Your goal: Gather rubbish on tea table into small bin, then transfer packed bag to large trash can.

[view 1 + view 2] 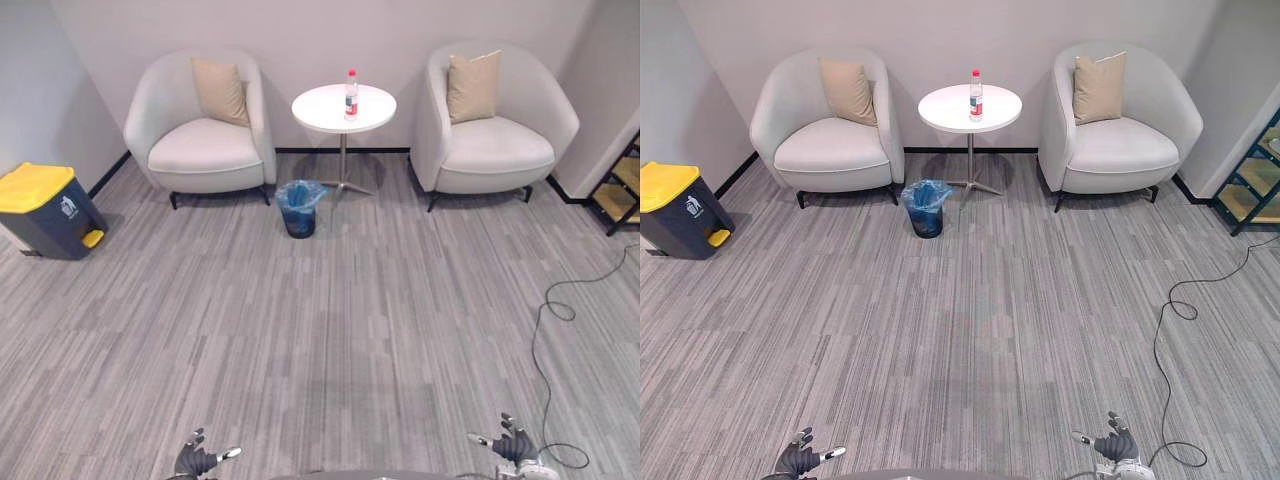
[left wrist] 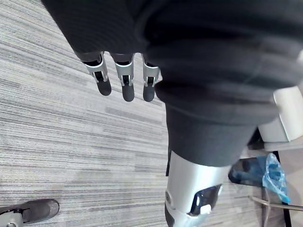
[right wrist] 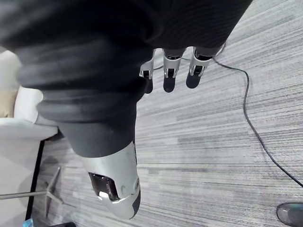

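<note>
Approaching: not begun, I judge; nothing is gathered, and next comes walking up to the bench (image 1: 322, 108).
Floor (image 1: 320, 330): grey striped carpet, wide before the furniture.
Chairs: left chair (image 1: 205, 145), right chair (image 1: 497, 140), pale, flanking the bench.
Can (image 1: 45, 210): yellow-lidded, far left, well apart.
Bench: small, round, white.
Bin (image 1: 299, 208): blue-bagged, on the floor just beside the bench's foot.
Bottle (image 1: 351, 94): upright on the bench, likely the rubbish.
Hands: left hand (image 1: 195, 462) and right hand (image 1: 515, 447) low, fingers straight, empty.

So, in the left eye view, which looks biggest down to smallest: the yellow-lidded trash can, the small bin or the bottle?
1. yellow-lidded trash can
2. small bin
3. bottle
All stand far off, so this seems safe.
</note>
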Robot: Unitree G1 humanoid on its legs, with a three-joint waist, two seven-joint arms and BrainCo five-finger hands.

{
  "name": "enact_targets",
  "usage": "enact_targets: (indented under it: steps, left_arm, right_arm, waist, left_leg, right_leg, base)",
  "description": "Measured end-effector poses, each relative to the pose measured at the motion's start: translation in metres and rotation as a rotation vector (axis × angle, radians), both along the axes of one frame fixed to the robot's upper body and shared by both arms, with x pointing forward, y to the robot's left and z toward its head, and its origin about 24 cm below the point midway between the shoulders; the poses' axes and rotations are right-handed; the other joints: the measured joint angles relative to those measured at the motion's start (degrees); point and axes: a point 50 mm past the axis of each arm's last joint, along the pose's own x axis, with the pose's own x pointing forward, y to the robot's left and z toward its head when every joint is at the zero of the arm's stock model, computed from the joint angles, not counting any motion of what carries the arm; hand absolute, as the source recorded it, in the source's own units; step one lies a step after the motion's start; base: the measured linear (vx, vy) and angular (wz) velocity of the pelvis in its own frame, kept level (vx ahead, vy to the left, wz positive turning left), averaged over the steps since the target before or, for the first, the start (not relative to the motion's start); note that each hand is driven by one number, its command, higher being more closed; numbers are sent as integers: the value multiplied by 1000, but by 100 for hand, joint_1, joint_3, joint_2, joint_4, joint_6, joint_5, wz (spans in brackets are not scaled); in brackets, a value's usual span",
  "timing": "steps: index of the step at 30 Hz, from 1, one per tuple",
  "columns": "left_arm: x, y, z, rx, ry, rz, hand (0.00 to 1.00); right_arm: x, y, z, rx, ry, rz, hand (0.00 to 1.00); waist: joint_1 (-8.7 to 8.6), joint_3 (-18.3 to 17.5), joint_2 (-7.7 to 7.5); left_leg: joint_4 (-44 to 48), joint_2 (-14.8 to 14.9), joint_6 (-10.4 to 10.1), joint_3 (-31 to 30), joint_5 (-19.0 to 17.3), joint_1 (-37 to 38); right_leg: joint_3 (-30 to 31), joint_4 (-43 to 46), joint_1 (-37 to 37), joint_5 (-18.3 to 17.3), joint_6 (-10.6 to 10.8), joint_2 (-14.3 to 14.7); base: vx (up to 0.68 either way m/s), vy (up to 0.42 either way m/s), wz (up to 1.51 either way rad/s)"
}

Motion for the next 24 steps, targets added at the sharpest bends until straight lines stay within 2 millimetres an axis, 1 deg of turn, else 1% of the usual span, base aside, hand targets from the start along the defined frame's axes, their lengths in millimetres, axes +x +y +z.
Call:
enact_targets:
  steps: [4, 7, 16, 20, 24]
  left_arm:
    - [1, -1, 0, -1, -3, 0, 0]
    - [3, -3, -1, -7, -6, 1, 0]
    - [3, -8, -2, -21, -7, 0, 0]
    - [1, -10, -3, -26, -1, 4, 0]
    - [1, -10, -3, -28, -3, 10, 0]
  right_arm:
    - [6, 0, 1, -1, -15, -1, 0]
    - [6, 0, 1, -1, -16, -2, 0]
    - [10, -1, 2, 6, -35, -29, 0]
    - [9, -4, 3, 13, -46, -62, 0]
    - [10, -4, 4, 17, -52, -68, 0]
  waist:
    - [-8, -1, 1]
    - [-9, 0, 0]
    - [-14, 18, 29]
    - [-16, 56, 28]
    - [-4, 81, 60]
  left_leg:
    - [-27, -8, 6, -11, 18, -2]
    - [-117, -16, 15, -43, 81, 11]
    - [-117, -18, 10, -53, 78, 44]
    - [-117, -12, -23, 7, 54, 34]
    - [-55, 12, -31, 156, 15, -91]
  right_leg:
    - [0, -30, 0, 1, -1, -2]
    - [-35, -62, 0, 1, -1, -5]
    - [-52, -84, 62, -6, 10, -9]
    - [3, -92, 29, -15, 22, -6]
    - [132, -73, -114, -12, 24, 12]
  base:
    - [0, 0, 0]
    - [11, -24, 6]
    - [-5, -17, 2]
    - [-35, -18, -7]
    - [-29, -16, -22]
